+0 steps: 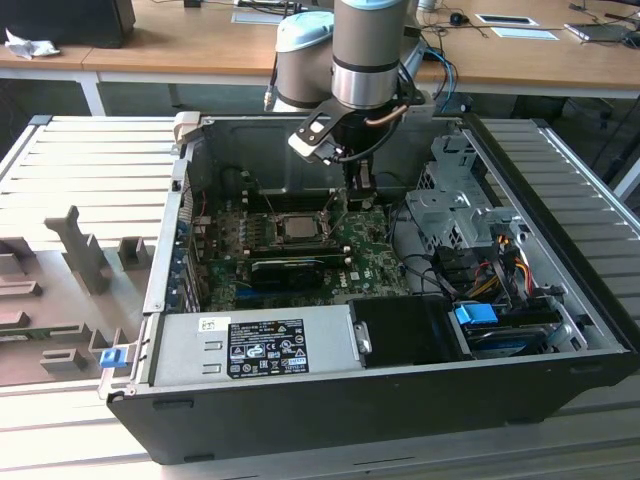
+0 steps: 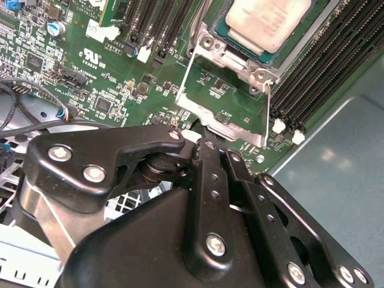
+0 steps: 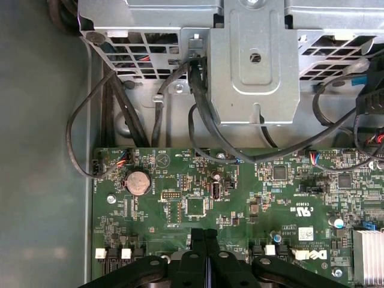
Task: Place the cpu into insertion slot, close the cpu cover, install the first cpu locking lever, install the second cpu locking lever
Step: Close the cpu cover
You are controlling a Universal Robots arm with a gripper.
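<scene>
We look into an open black computer case (image 1: 560, 330), where the arm (image 1: 365, 50) reaches down between the silvery drive cage (image 1: 450, 205) on the exterior view's right and the green motherboard (image 1: 370, 262). The gripper (image 2: 207, 141) hangs low over the board, and in both wrist views its black fingers (image 3: 195, 252) are drawn together with no gap we can see. The tips sit at the free edge of the cpu cover (image 2: 219, 117), though we cannot tell whether they pinch it. The cover stands open, hinged at the insertion slot (image 2: 223, 55), with green board showing through its square opening. The cpu (image 2: 270, 21) lies flat in that slot, uncovered. Long black memory slots (image 2: 324, 66) run just beside the slot, and a bare grey case panel (image 2: 336, 168) lies beyond them. In the first wrist view, black cables (image 3: 201, 114) loop between cage and board.
</scene>
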